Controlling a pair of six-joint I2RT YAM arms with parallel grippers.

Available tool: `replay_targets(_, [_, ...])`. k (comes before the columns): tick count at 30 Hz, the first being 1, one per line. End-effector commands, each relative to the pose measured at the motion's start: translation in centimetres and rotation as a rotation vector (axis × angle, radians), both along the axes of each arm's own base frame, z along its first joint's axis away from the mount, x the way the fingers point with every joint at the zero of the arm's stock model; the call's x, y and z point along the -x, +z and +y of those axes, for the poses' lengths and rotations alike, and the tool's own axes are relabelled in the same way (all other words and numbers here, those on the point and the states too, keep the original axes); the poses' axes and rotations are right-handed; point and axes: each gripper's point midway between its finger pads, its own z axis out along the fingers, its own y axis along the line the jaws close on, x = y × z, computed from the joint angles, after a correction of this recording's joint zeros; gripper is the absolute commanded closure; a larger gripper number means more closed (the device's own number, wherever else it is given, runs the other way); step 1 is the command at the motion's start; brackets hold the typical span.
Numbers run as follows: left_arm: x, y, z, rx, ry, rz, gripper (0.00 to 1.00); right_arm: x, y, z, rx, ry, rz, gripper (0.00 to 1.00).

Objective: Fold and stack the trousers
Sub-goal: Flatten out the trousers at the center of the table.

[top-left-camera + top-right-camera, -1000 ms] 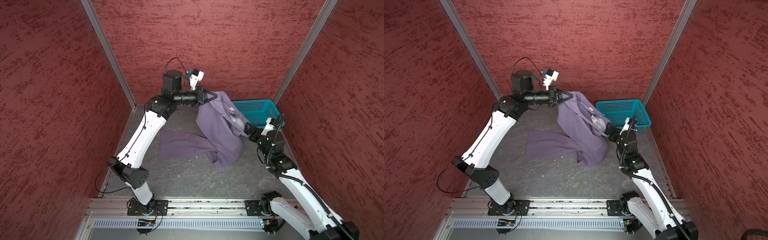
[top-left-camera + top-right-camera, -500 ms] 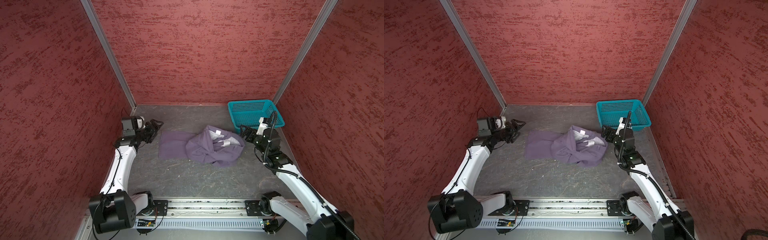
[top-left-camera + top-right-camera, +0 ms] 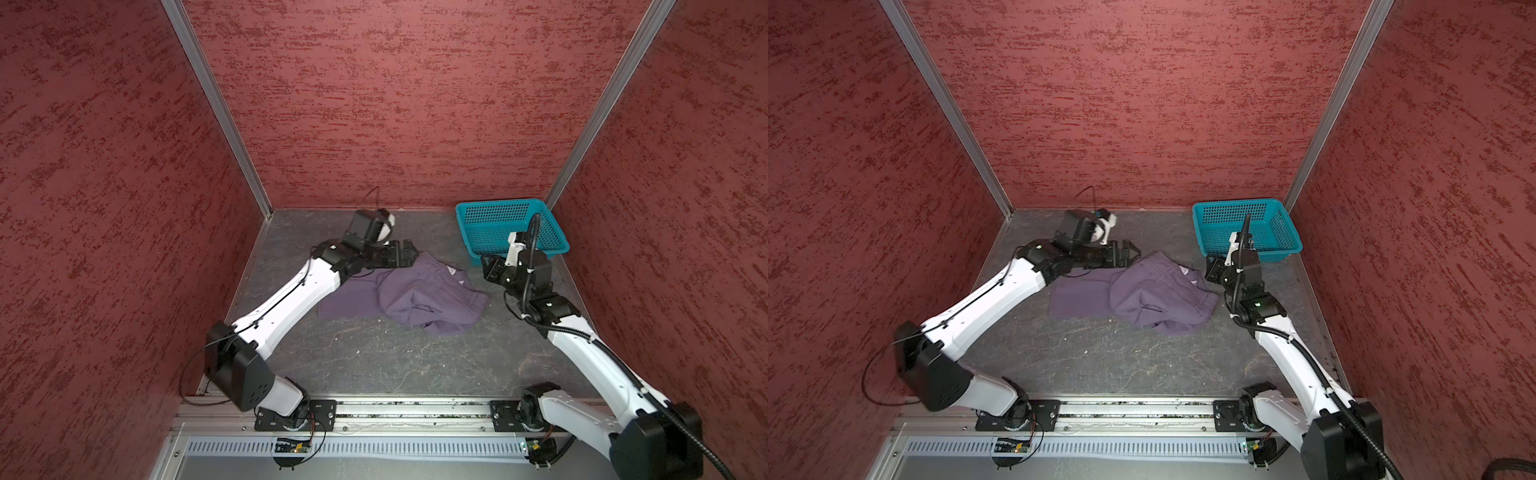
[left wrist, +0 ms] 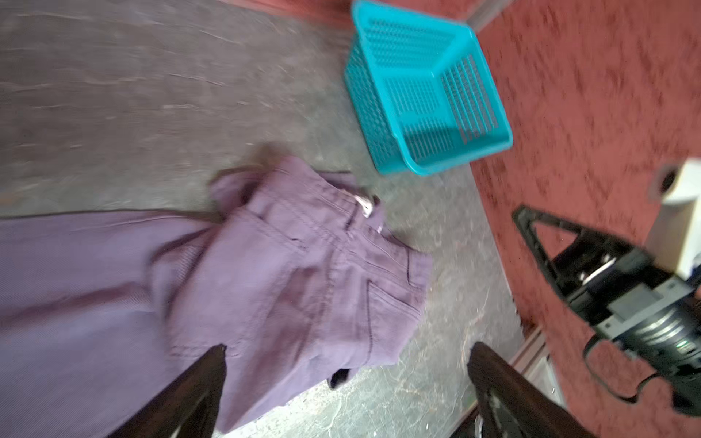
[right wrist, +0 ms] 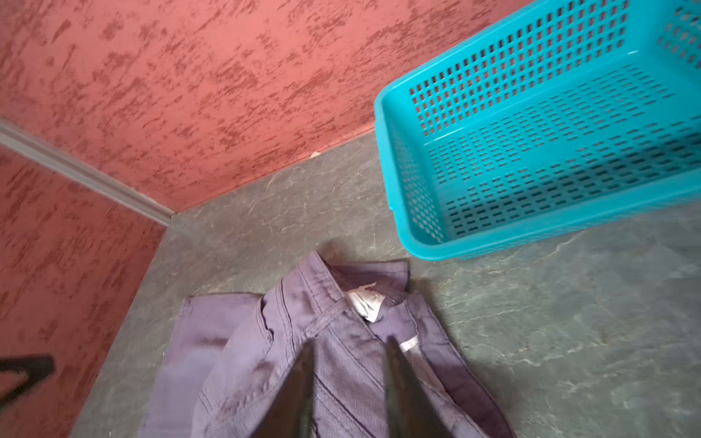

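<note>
The trousers (image 3: 428,297) lie heaped on the grey worktop (image 3: 374,353), about midway back and a little right of centre. One leg is spread flat to the left. The waist end is bunched over it, with a white label (image 5: 366,303) showing inside the waistband. I judge the fold barely begun, since the cloth needs spreading first.

The left pincer (image 3: 1133,251) hovers by the heap's far left corner with its jaws wide apart and nothing in them. The right pincer (image 5: 349,345) hangs off to the right of the trousers, clear of the waist, with its jaws drawn in to a slim gap. No cloth is nipped between them. With one arm at each side of the waist, a two-corner lift looks intended.

The teal basket (image 3: 498,203) stands empty in the far right corner, near the trousers but apart from them. It is probably where the folded piece goes.

The worktop is scuffed and veined. Red textured walls (image 3: 395,104) with metal corner posts (image 3: 216,108) close it in on three sides, and the arms' rail (image 3: 415,409) runs along the front.
</note>
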Motion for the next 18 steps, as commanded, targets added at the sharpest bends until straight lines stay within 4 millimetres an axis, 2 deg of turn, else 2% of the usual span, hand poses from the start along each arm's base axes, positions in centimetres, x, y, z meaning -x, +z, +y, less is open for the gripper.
replay_targets(1, [1.7,-2.8,-4.4,-0.167,-0.167,-0.024,0.01,0.8,-1.6,-5.3,0.094,-0.165,0.151,0.78])
replay_targets(5, [3.5,-5.6,-10.2,-0.274,-0.318,-0.031,0.01,2.8,-4.8,-10.2,-0.048,-0.266,0.269,0.67])
replay_targets(8, [4.4,-7.6,-13.5,-0.333,-0.391,-0.027,0.01,4.1,-7.0,-12.2,-0.113,-0.317,0.316,0.58])
replay_targets(11, [4.7,-9.9,-15.3,-0.423,-0.425,-0.02,0.01,4.9,-8.6,-13.3,-0.149,-0.338,0.353,0.46])
replay_targets(14, [5.2,-12.4,-16.9,-0.504,-0.461,-0.032,0.01,5.2,-9.2,-13.9,-0.18,-0.332,0.362,0.35])
replay_targets(18, [5.3,-15.5,-18.1,-0.601,-0.478,-0.039,0.01,4.9,-9.1,-13.8,-0.228,-0.312,0.339,0.3])
